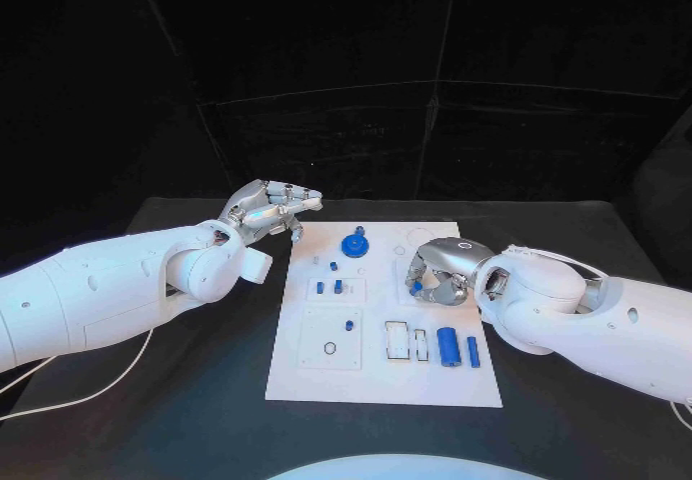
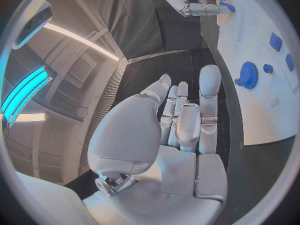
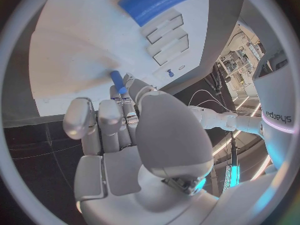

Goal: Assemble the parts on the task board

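White flat task board (image 1: 378, 380), toothed blue gear (image 1: 355, 243) far; right hand (image 1: 437, 275) pinches small blue peg (image 3: 117, 81); left hand (image 1: 267, 211) curled, empty.

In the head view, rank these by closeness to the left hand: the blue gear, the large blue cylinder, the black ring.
From the left hand:
1. Blue gear, at the board's far end, just beside the hand.
2. Black ring, in the near-left square recess.
3. Large blue cylinder, near end, toward the right arm.

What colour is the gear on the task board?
Blue gear, clearest in the left wrist view.
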